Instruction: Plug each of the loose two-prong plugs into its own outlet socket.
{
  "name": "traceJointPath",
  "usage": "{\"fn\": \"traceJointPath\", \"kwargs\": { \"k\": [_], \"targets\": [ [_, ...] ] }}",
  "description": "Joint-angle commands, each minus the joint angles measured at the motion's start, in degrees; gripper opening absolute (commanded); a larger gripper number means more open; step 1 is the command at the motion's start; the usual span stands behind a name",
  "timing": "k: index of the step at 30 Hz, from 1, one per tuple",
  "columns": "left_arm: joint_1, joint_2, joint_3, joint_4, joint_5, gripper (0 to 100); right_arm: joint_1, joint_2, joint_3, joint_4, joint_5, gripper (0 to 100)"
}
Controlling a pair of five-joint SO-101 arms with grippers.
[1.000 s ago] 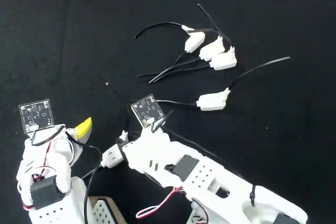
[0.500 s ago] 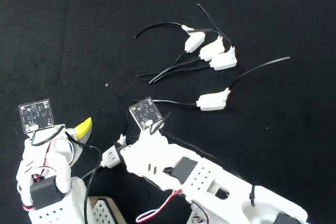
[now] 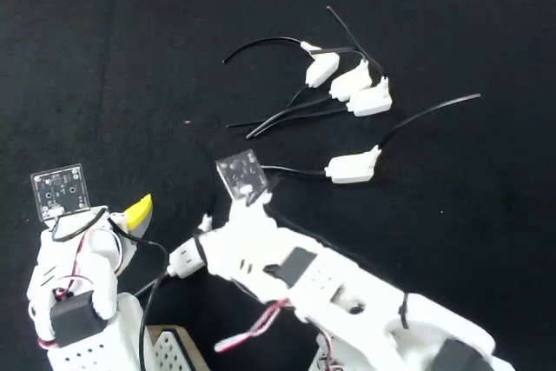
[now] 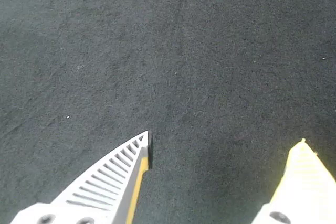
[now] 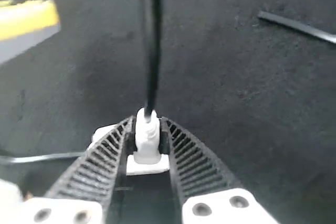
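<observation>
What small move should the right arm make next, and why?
Probably keep the right claw shut and carry its white plug toward the nearest loose white connector. The plug is already pinched between the fingers, and bare black cloth lies ahead of it.

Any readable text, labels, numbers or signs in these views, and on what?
No text can be read.
Left socket board: faint marks, too small to read.
Centre socket board: the same.
Plug in right gripper: no print.
</observation>
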Motion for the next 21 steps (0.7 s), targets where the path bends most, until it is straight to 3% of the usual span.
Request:
{"fn": "traceJointPath", "kwargs": {
  "k": [1,11,21],
  "targets": [
    [-0.4,0.0,0.9,-1.8,-0.7,40,1.1,4.4,-2.5,1.0,-0.6,1.1],
    [-0.4,0.0,1.3,-2.4,-0.7,40,-1.2,-1.5,1.3,1.0,0.0,1.1],
    [-0.4,0.0,1.1,-2.4,-0.7,40,-6.0,-1.9,3.9,0.0,7.9,1.1]
  ]
}}
